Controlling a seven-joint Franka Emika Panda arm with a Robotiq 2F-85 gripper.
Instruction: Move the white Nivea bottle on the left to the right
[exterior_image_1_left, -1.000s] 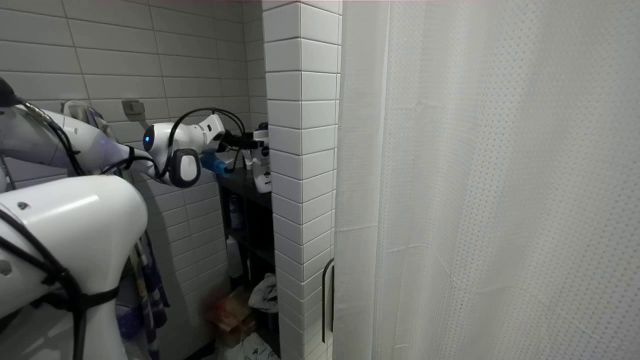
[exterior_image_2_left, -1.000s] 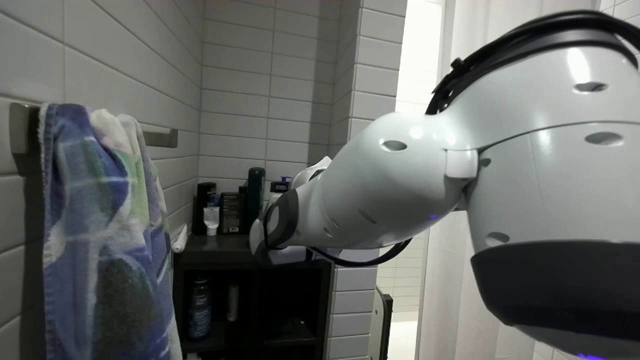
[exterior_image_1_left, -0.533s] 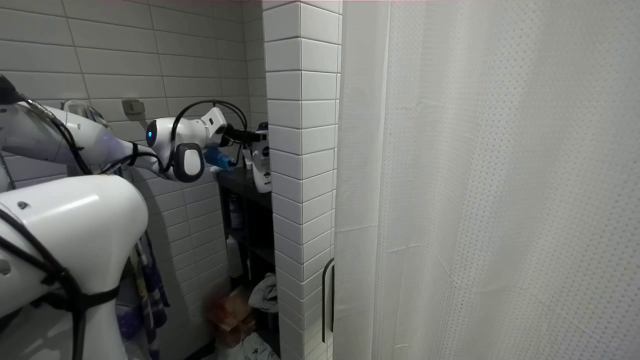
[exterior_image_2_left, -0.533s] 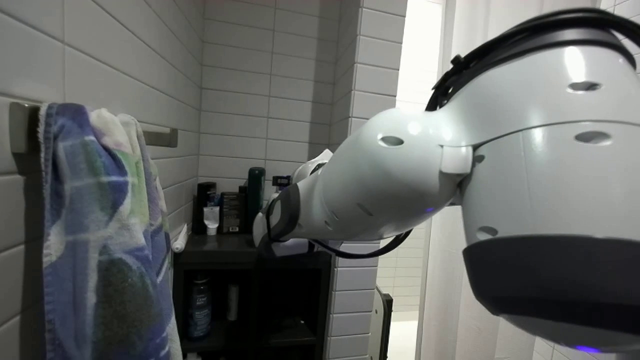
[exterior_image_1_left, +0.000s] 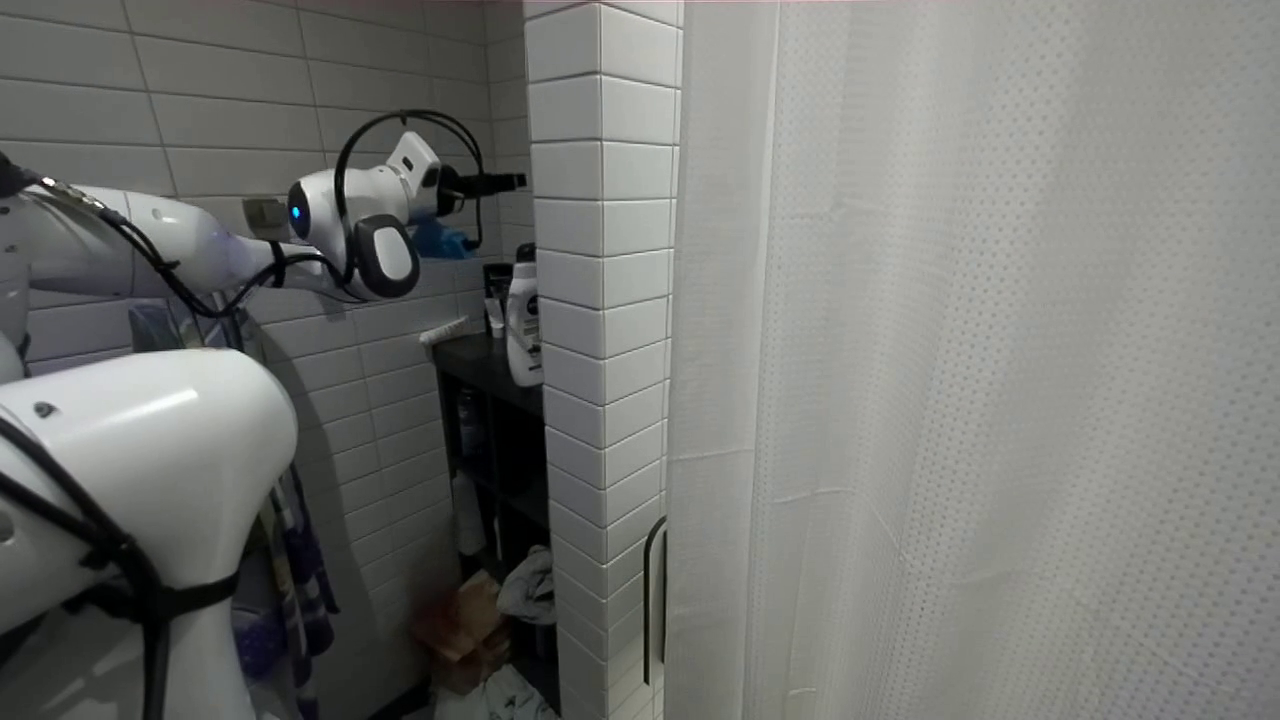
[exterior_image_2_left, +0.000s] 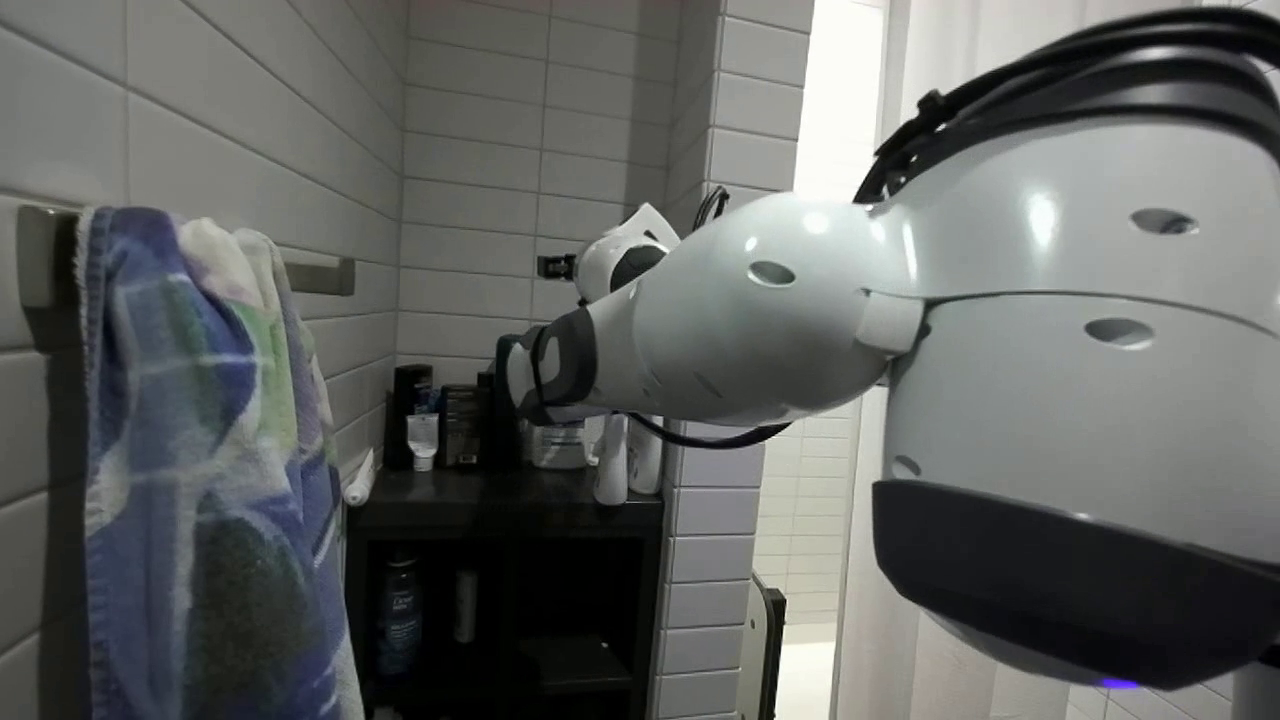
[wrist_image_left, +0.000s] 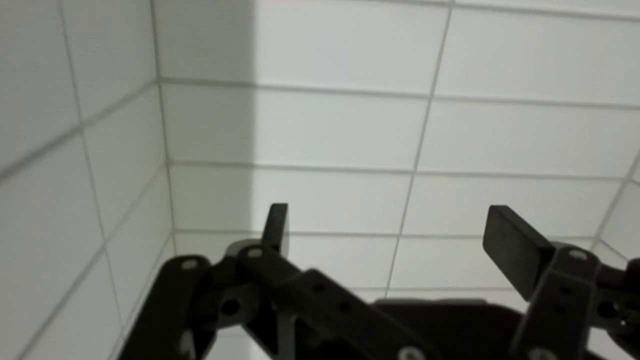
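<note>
Two white bottles (exterior_image_2_left: 611, 465) (exterior_image_2_left: 646, 460) stand upright side by side at the right end of the black shelf top (exterior_image_2_left: 430, 515), their upper parts hidden behind the arm. A white bottle with a black cap (exterior_image_1_left: 521, 340) stands near the pillar in an exterior view. Its label is too small to read, so I cannot tell which bottle is the Nivea. My gripper is raised well above the shelf in both exterior views (exterior_image_1_left: 507, 183) (exterior_image_2_left: 556, 266). In the wrist view it (wrist_image_left: 387, 215) is wide open and empty, facing bare wall tiles.
A white jar (exterior_image_2_left: 558, 450), dark boxes (exterior_image_2_left: 462, 425) and a small white tube (exterior_image_2_left: 422, 438) stand on the shelf top. Another white tube (exterior_image_2_left: 360, 480) lies at its left edge. A tiled pillar (exterior_image_1_left: 600, 350) rises beside the shelf. A towel (exterior_image_2_left: 190, 450) hangs on the wall.
My gripper has risen from bottle-top height to well above the shelf. The white bottle by the pillar has stayed in place. The two white bottles, hidden by the arm before, now show.
</note>
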